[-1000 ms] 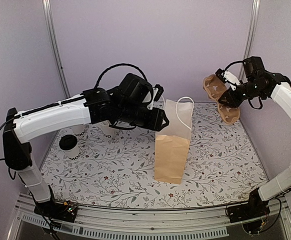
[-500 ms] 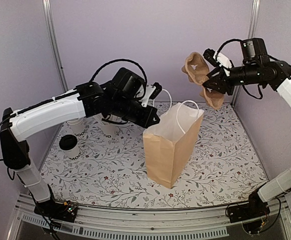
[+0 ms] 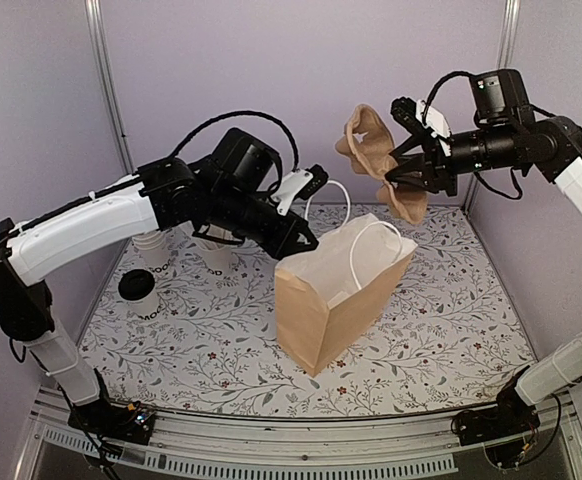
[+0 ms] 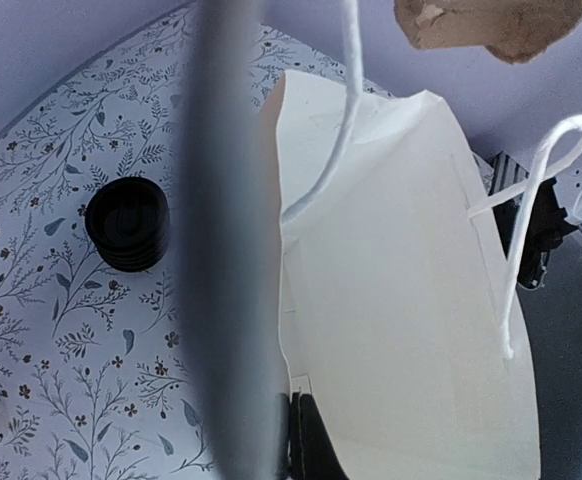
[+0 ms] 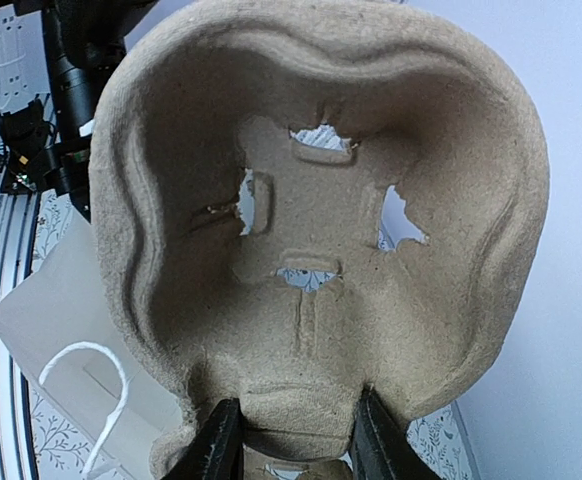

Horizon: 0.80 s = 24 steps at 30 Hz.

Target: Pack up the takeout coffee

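Note:
The takeout coffee (image 3: pixel 138 291), a white cup with a black lid, stands at the table's left side, apart from both grippers. A brown paper bag (image 3: pixel 333 300) stands open and tilted in the middle. My left gripper (image 3: pixel 297 238) is shut on the bag's left rim; in the left wrist view it (image 4: pixel 293 435) pinches the rim beside the bag's white inside (image 4: pixel 401 300). My right gripper (image 3: pixel 412 166) is shut on a brown pulp cup carrier (image 3: pixel 376 160), held in the air above the bag's far side. The right wrist view shows the gripper (image 5: pixel 296 440) clamping the carrier's (image 5: pixel 321 230) narrow middle.
Lidless white cups (image 3: pixel 153 250) stand at the back left, partly behind my left arm. The takeout coffee sits on the floral table mat (image 3: pixel 451 320), left of the bag. The bag's white handles (image 3: pixel 356 250) stick up from its rim.
My left gripper has closed on the bag's rim, and the bag has turned. My right gripper has carried the cup carrier left, to above the bag.

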### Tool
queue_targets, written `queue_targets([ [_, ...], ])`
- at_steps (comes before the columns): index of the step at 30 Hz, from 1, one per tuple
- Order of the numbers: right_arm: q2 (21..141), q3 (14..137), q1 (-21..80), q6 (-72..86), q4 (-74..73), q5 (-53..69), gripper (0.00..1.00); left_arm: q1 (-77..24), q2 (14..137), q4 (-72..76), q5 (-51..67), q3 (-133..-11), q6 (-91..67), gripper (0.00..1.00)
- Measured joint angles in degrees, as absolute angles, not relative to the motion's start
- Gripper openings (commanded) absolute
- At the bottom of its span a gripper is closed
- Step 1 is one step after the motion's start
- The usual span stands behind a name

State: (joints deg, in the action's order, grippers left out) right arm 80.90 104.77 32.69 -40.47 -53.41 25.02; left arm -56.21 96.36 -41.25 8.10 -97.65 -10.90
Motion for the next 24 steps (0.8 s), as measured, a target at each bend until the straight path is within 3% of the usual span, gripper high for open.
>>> queue_targets([
  [3, 80.6, 104.7, 33.7, -41.6, -55.0, 26.9, 0.35, -56.2, 95.7, -41.1, 8.8, -96.7, -10.4, 0.06],
  [9, 79.9, 104.7, 34.9, -44.6, -57.3, 28.3, 0.35, -56.0, 95.6, -40.1, 9.7, -95.9, -10.3, 0.28],
  [16, 80.0, 101.2, 35.6, -46.3, -57.5, 29.0, 0.35, -55.6, 95.5, -38.1, 9.1, -95.3, -11.5, 0.47],
  [24, 80.1, 100.7, 35.7, -46.7, -55.5, 27.2, 0.34, -55.4, 89.9, -35.6, 4.8, -90.5, -15.1, 0.52],
])
